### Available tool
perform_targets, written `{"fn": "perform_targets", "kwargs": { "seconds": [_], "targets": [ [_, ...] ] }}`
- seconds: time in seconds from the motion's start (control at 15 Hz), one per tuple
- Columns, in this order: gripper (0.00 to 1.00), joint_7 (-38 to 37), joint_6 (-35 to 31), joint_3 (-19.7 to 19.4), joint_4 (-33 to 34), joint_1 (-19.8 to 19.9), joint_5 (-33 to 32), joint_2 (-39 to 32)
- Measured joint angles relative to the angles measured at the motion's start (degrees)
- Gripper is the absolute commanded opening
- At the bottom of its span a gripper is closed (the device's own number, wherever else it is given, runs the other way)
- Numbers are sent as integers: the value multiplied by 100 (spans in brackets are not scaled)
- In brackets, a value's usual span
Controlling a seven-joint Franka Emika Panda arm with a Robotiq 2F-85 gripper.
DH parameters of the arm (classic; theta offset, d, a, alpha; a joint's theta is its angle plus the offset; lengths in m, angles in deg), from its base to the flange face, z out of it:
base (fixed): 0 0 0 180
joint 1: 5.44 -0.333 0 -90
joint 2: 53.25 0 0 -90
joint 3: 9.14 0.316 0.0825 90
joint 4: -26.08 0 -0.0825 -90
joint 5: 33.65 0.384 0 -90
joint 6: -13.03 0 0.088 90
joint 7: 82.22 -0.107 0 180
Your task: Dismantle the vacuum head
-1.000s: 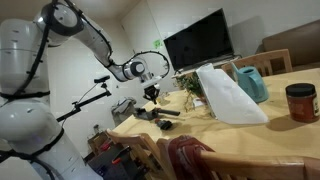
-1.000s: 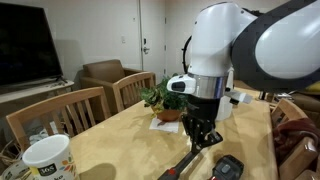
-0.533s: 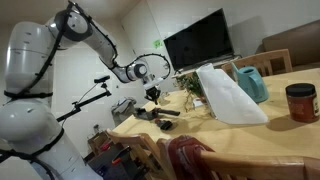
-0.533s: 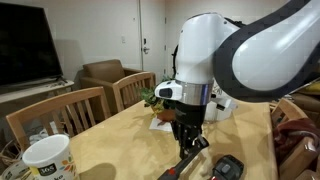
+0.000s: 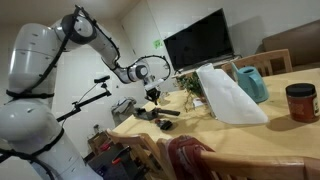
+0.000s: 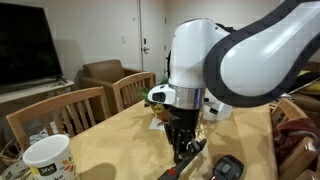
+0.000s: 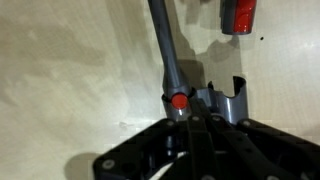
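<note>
One pale wooden table [image 6: 110, 140]: work surface for the job; best used as a brace, part pressed down while pulled along it.
White robot arm [image 6: 215, 60]: bent low over the table; slow, straight pull along the part's axis advised, no twisting.
Black two-finger gripper [image 7: 192, 108]: pointed down, fingers close together at the red catch; clamped, merely touching or clear of it, impossible to tell.
Black elongated plastic vacuum head [image 7: 166, 55]: flat on the table under the gripper, running away from the fingertips.
Small red catch [image 7: 178, 100]: at the end of the head nearest the fingertips, probably the release; to be pressed squarely before any pull, judging by its place.
Count, large: one table, one arm, one black television [image 6: 25, 45], at least three wooden chairs [image 6: 70, 112].
Count, small: one vacuum head, one black-and-red object [image 7: 238, 14] lying apart from the head, one white cup [image 6: 48, 160], one red catch.
</note>
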Motion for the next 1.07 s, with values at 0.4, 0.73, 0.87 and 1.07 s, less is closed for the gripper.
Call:
{"fn": "perform_targets", "kwargs": {
  "seconds": [0.4, 0.73, 0.87, 1.07],
  "targets": [
    [0, 0, 2, 1, 2, -1, 0, -56],
    [0, 0, 2, 1, 40, -4, 0, -213],
    [0, 0, 2, 1, 93, -5, 0, -281],
    [0, 0, 3, 1, 202, -11, -3, -377]
  ]
}}
